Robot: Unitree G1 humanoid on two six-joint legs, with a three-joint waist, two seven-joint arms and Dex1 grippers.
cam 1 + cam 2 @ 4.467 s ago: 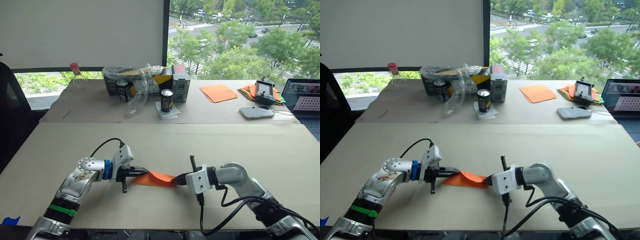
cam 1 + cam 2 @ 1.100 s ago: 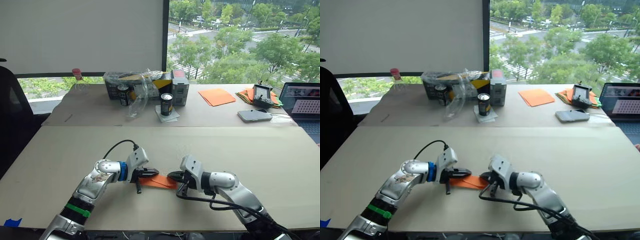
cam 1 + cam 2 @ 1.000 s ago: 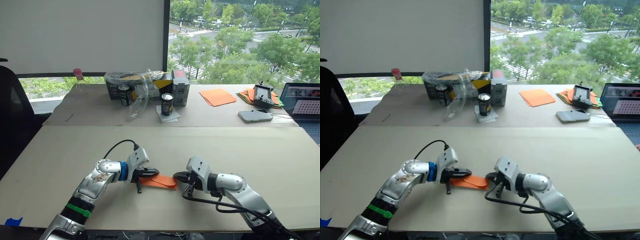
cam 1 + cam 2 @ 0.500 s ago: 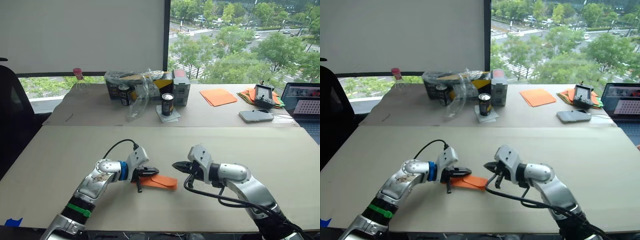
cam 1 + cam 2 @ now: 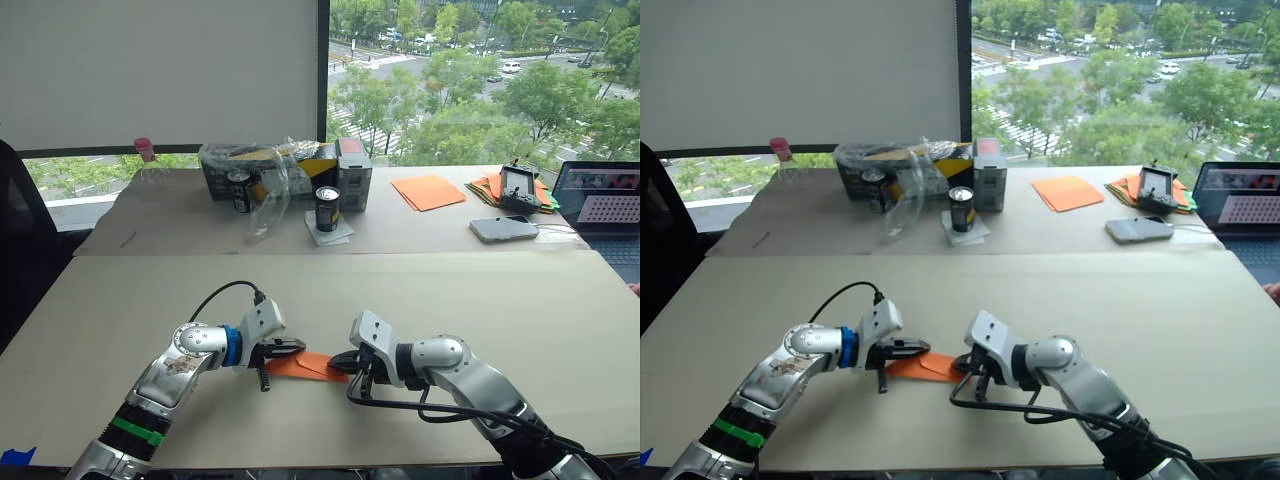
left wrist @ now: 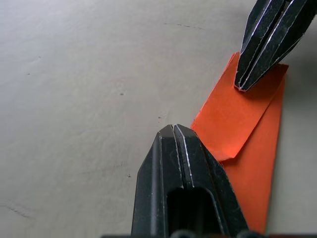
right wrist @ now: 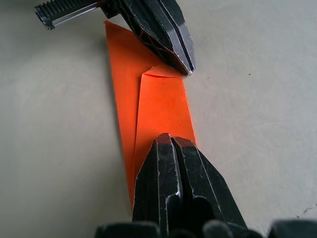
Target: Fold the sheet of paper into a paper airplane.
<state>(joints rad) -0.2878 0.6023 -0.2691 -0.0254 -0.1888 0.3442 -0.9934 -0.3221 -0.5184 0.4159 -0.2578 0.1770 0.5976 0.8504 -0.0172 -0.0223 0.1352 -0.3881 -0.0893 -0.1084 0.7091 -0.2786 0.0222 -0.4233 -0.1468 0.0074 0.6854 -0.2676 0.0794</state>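
Folding looks well along: the paper airplane [image 7: 158, 106] lies as a narrow creased wedge between both sets of pressed-together fingers [image 6: 185, 163], wings apparently left.

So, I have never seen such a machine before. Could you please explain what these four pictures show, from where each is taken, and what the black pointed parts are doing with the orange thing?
It is a humanoid robot with two arms. Two pictures come from its head, looking down over the arms; the other two come from a camera on each wrist, looking along that arm's black fingers.

On the near table lies an orange paper airplane, half folded. The left gripper and the right gripper are both shut, their tips pressing on opposite ends of the folded flap.

On the far table sit a stack of orange sheets, two drinks cans, a laptop and some boxes.
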